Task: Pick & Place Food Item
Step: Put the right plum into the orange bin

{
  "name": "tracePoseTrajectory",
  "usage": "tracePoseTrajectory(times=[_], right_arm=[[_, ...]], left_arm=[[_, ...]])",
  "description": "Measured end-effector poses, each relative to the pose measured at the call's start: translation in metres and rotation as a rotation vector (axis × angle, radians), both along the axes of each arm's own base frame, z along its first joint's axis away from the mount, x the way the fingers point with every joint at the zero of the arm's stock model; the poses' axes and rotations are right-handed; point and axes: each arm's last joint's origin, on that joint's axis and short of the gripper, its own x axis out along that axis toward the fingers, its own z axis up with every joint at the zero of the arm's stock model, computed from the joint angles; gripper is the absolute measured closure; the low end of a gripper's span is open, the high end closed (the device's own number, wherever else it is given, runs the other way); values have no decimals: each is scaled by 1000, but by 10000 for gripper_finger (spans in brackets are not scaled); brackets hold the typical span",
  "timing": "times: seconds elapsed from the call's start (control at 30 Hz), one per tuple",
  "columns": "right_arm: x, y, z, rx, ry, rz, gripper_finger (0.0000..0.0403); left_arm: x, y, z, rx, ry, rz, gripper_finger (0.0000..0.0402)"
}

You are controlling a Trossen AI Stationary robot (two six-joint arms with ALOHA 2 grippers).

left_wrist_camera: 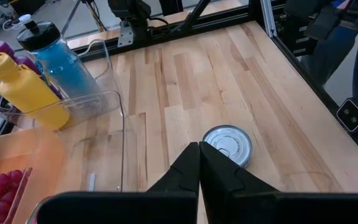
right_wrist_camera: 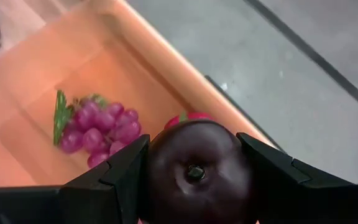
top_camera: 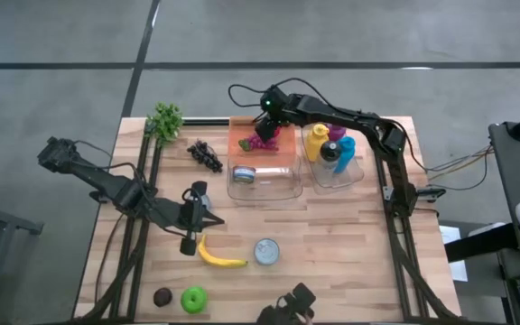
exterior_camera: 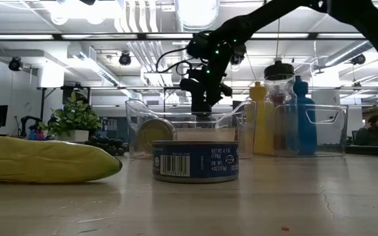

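While clamped, the plum (right_wrist_camera: 194,174) looks dark, glossy.

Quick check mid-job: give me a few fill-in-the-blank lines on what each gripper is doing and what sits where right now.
1. The right gripper is shut on a dark ____.
2. It hangs over the ____ tray, where purple grapes lie.
3. The left gripper is ____ and holds nothing.
4. On the table, the tin can lies beside the yellow ____.

Missing words: plum; orange; shut; banana
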Motion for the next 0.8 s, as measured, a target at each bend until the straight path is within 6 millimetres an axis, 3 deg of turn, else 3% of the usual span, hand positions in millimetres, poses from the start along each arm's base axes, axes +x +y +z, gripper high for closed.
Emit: tracePoseTrajectory(times=[0.53,0.8], right_arm=[[0,0,-8,72,111,-19,186],[-1,1,-13,81,124,-17,164]], left_arm=[[0,0,0,0,1,0,393],[0,0,0,0,1,0,393]])
